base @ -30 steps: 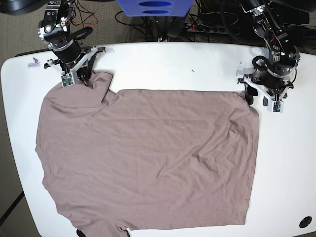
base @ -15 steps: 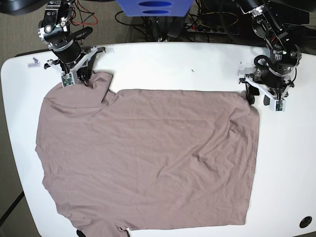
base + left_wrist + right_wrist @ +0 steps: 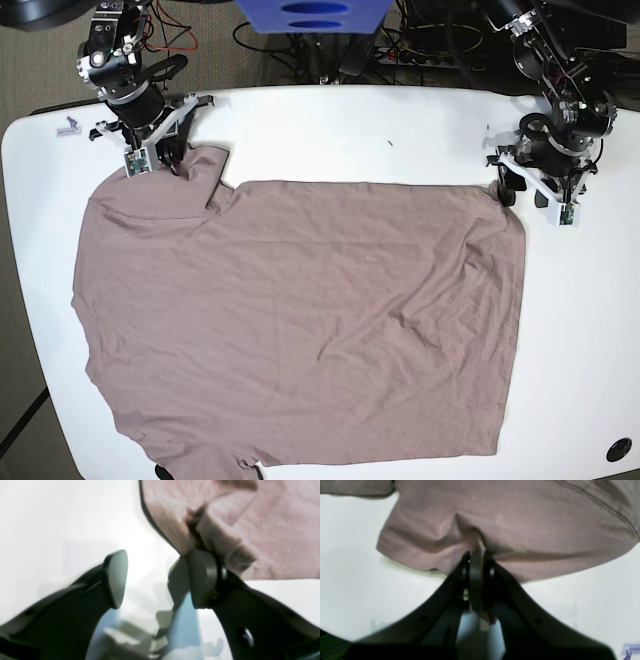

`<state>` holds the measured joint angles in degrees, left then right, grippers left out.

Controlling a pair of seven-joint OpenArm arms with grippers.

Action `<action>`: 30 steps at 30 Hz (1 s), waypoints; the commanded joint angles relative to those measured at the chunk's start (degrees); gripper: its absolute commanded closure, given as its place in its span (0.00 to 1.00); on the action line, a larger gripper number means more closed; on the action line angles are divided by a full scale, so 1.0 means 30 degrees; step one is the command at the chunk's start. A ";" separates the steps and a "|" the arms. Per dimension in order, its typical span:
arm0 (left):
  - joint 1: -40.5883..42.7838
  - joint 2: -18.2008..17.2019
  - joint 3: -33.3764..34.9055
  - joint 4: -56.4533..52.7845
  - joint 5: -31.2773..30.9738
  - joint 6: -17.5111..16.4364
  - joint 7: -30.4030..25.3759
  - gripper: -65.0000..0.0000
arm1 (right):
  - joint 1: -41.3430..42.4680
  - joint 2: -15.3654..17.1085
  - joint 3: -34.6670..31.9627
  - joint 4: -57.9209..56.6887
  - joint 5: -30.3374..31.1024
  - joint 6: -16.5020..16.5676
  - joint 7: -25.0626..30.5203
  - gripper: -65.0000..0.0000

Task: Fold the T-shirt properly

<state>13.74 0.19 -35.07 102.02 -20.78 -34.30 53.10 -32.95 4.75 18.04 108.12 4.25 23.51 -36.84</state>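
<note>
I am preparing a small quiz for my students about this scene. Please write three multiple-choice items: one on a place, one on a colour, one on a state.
1. Where does the T-shirt lie?
A. flat on the white table
B. on the floor
C. in a basket

2. What colour is the T-shirt?
A. blue
B. mauve-brown
C. green

3. How is the right end effector?
A. wide open
B. out of view
C. shut on the T-shirt

Answers: 1 A, the base view shows it spread on the table. 2 B, the cloth looks so in all views. 3 C, the right wrist view shows cloth pinched.
</note>
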 commanded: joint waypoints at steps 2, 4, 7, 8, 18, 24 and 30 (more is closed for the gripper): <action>-0.0046 0.0058 0.0174 0.0518 0.0235 -0.0042 0.1415 0.40 | -0.0113 0.0075 -0.0044 -0.0005 -0.0276 0.0117 -0.0643 1.00; -0.0387 0.0030 0.0181 0.0710 0.0174 -0.0159 0.1951 0.40 | -0.0120 0.0076 -0.0086 0.0033 -0.0238 0.0107 -0.0651 1.00; -0.0869 -0.0006 0.0177 0.0791 0.0112 -0.0286 0.2491 0.40 | -0.0135 0.0068 -0.0138 0.0101 -0.0163 0.0101 -0.0644 1.00; -0.0964 -0.0011 0.0197 0.0779 0.0131 -0.0312 0.2515 0.40 | -0.0137 0.0064 -0.0128 0.0111 -0.0189 0.0098 -0.0649 1.00; -0.1578 0.0040 -0.0253 0.0245 0.0015 -0.0761 0.2619 0.41 | -0.0207 0.0039 -0.0044 0.0147 -0.0220 0.0127 -0.0546 1.00; -0.1506 0.0145 -0.0192 -0.0172 -0.0085 -0.0941 0.2288 0.41 | -0.0201 0.0048 -0.0056 0.0189 -0.0163 0.0055 -0.0503 1.00; -0.1249 0.0263 -0.0051 -0.0445 -0.0233 -0.1014 0.1365 0.42 | -0.0201 0.0046 -0.0046 0.0215 -0.0129 0.0004 -0.0474 1.00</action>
<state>9.65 0.86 -35.53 100.53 -21.67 -37.12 56.49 -32.86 4.69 17.82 108.38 4.25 23.42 -36.84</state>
